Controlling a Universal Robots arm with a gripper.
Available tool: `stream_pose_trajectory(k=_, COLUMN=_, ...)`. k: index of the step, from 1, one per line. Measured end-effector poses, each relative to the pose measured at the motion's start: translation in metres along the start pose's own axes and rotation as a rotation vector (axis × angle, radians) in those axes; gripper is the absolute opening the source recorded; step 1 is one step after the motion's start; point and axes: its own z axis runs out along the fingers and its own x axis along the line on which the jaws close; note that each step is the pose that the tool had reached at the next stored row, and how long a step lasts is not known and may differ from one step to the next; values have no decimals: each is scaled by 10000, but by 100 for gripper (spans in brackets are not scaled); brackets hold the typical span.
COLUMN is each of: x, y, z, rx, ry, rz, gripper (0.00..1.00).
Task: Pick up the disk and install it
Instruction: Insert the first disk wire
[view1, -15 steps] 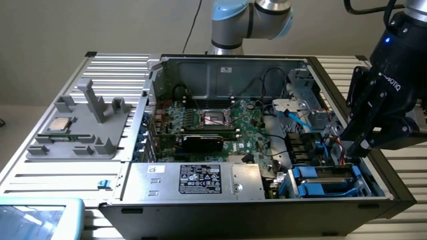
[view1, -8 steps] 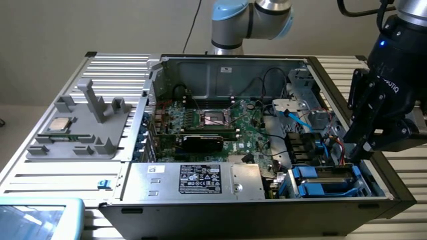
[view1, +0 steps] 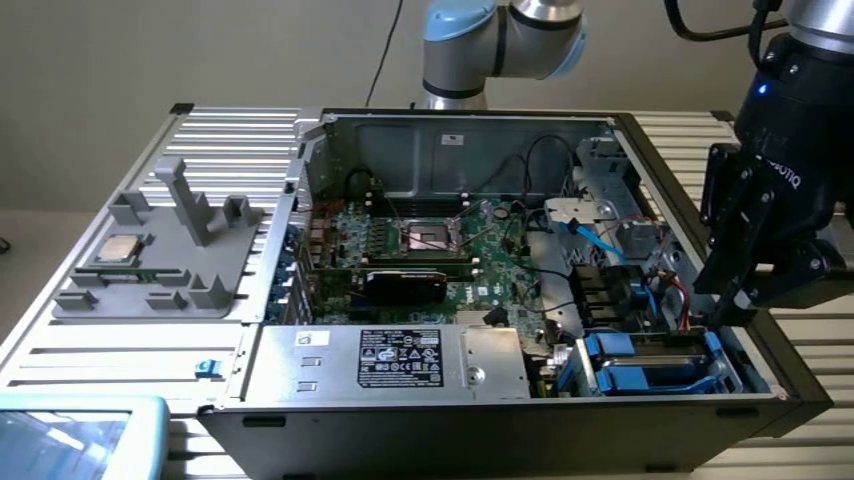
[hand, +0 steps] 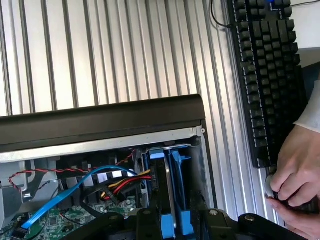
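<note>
We find the black two-fingered gripper (view1: 738, 300) low over the blue plastic drive bay (view1: 654, 365) in the corner of the open black computer case (view1: 467, 425) at the exterior view's right. In the wrist view its jaws stand part-way apart, pinching nothing; the silver and blue parts seen between them sit in the bay beyond. We cannot judge whether the disk is still to be picked up or already seated

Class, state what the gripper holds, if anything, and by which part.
Nothing: the gripper hangs over the blue drive bay, and its jaws are empty.
</note>
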Motion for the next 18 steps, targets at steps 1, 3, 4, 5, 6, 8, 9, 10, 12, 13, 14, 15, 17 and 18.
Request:
stream_pose_trajectory(k=1, x=-1, y=-2, z=0, rx=-70, ry=-147, rz=7, gripper=36)
stream_pose_trajectory(k=3, x=0, y=-2, z=1, rx=-180, ry=-411, rz=11, gripper=36)
stream_pose_trajectory(k=4, x=0, y=-2, z=1, rx=-181, ry=-411, rz=11, gripper=36)
stream_pose_trajectory(k=5, x=-1, y=-5, z=0, rx=-183, ry=-423, rz=17, gripper=36)
stream_pose_trajectory(k=6, x=-2, y=-16, z=0, rx=-188, ry=-433, rz=30, gripper=36)
stream_pose_trajectory(k=8, x=-4, y=-51, z=3, rx=-194, ry=-434, rz=56, gripper=36)
stream_pose_trajectory(k=9, x=-3, y=-70, z=5, rx=-197, ry=-435, rz=65, gripper=36)
stream_pose_trajectory(k=10, x=-2, y=-91, z=10, rx=-200, ry=-435, rz=74, gripper=36)
stream_pose_trajectory(k=12, x=5, y=-136, z=22, rx=-206, ry=-435, rz=86, gripper=36)
stream_pose_trajectory(k=13, x=10, y=-162, z=28, rx=-209, ry=-433, rz=90, gripper=36)
stream_pose_trajectory(k=14, x=17, y=-187, z=33, rx=-213, ry=-433, rz=94, gripper=36)
stream_pose_trajectory(k=15, x=24, y=-213, z=37, rx=-216, ry=-435, rz=97, gripper=36)
stream_pose_trajectory(k=17, x=39, y=-265, z=44, rx=-222, ry=-434, rz=104, gripper=36)
stream_pose_trajectory(k=18, x=46, y=-286, z=45, rx=-229, ry=-432, rz=107, gripper=36)
